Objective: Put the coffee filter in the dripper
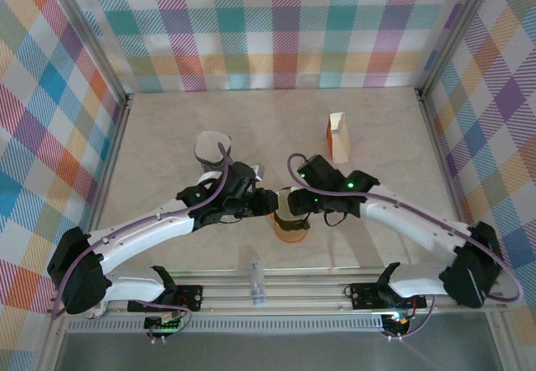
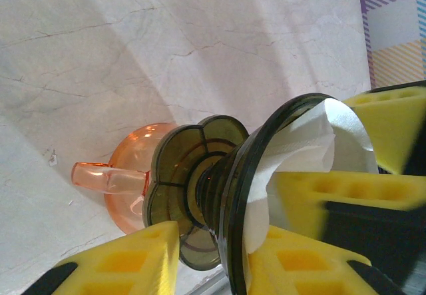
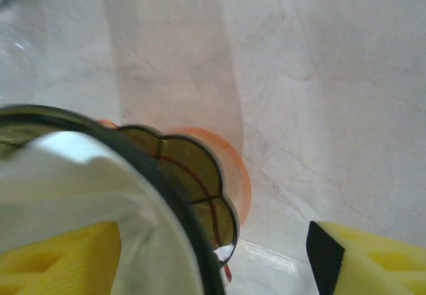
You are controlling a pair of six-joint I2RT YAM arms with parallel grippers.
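The smoky dripper (image 1: pixel 291 209) stands on an orange glass cup (image 1: pixel 290 234) at the table's near middle. A white coffee filter (image 2: pixel 313 135) lies inside the dripper (image 2: pixel 200 175), its edge folded inward. My left gripper (image 2: pixel 213 242) straddles the dripper's wall, one finger outside by the scalloped base, the other pressing the paper inside; it is shut on the dripper. My right gripper (image 3: pixel 216 242) is open: one finger (image 3: pixel 60 255) sits within the filter (image 3: pixel 80 175), the other (image 3: pixel 373 262) hangs well clear outside. The two grippers (image 1: pixel 270 203) (image 1: pixel 303 203) meet over the dripper.
A grey round container (image 1: pixel 212 147) stands behind the left arm. An orange-and-white carton (image 1: pixel 338 134) is at the back right. A small clear object (image 1: pixel 259 283) lies on the front rail. Plaid walls close three sides.
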